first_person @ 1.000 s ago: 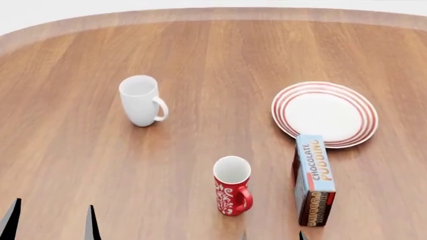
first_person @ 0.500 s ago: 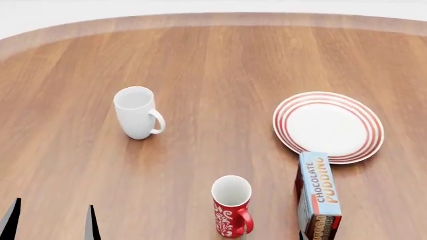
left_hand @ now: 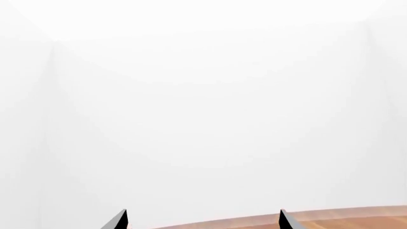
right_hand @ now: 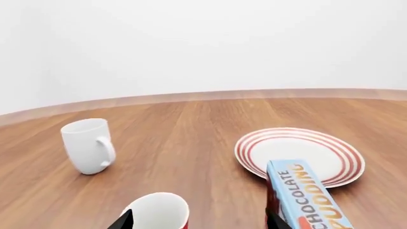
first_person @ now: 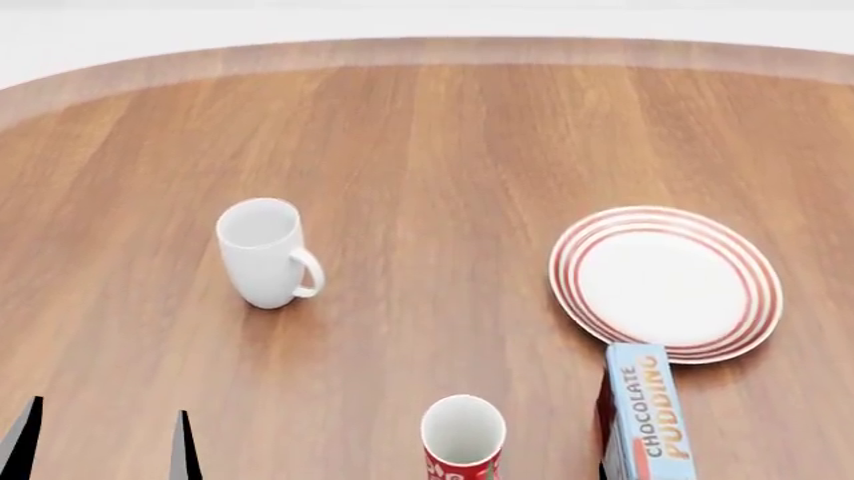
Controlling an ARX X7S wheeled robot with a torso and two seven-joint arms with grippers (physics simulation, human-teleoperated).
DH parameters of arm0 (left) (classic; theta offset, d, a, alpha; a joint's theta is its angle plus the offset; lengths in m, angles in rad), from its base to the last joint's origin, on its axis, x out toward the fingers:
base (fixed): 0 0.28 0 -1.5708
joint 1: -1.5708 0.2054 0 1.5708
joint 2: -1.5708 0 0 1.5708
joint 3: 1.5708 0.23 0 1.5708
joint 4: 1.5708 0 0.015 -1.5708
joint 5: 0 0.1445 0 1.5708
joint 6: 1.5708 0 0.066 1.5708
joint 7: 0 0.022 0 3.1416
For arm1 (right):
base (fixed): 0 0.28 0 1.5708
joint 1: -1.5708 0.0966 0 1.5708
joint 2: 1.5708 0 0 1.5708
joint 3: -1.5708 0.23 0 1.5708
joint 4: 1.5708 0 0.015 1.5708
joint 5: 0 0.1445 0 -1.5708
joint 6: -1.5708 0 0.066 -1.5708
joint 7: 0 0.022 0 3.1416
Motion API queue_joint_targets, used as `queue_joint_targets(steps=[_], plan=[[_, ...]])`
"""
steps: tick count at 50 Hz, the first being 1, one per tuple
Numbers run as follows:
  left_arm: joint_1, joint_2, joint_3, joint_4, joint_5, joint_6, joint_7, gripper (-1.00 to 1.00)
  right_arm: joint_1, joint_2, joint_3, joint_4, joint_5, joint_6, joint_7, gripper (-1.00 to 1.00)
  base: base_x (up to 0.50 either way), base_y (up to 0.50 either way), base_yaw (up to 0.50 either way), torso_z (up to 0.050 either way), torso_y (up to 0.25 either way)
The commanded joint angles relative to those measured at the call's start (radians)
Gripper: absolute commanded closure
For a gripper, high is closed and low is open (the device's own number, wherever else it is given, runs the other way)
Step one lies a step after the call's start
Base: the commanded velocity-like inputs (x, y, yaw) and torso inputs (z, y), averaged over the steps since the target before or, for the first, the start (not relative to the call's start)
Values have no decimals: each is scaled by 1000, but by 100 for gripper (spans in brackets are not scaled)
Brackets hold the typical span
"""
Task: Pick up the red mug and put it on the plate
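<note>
The red mug [first_person: 463, 442] stands upright at the near table edge, its lower half cut off by the head view's bottom. In the right wrist view its white mouth [right_hand: 159, 210] shows just ahead of my right gripper [right_hand: 198, 222], which is open, with one fingertip [right_hand: 125, 220] in front of the mug's rim. The plate [first_person: 665, 283], white with red rings, lies farther right and holds nothing. My left gripper [first_person: 104, 452] is open at the near left, far from the mug. The left wrist view shows that gripper [left_hand: 200, 222] before a white wall.
A plain white mug [first_person: 264, 252] stands at the left middle of the wooden table [first_person: 441, 150]. A blue chocolate pudding box [first_person: 649, 415] lies between the red mug and the plate, its far end overlapping the plate's near rim in view. It lies close to my right gripper's other fingertip [right_hand: 273, 220].
Everything on the table has slid down in the head view, as the view itself moved. The red mug is now cut by the bottom edge. The left fingertips stay in place.
</note>
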Motion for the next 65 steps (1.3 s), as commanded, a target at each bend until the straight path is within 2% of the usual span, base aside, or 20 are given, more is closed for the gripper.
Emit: queue_joint_targets(steps=[1, 65], plan=[[-1, -3, 5, 0, 0, 0, -5, -100, 0, 5, -5, -2, 4, -1, 5, -100, 164, 0, 0, 0, 0], [-8, -19, 32, -2, -5, 4, -26, -100, 10, 24, -31, 8, 23, -12, 24, -100, 163, 0, 0, 0, 0]])
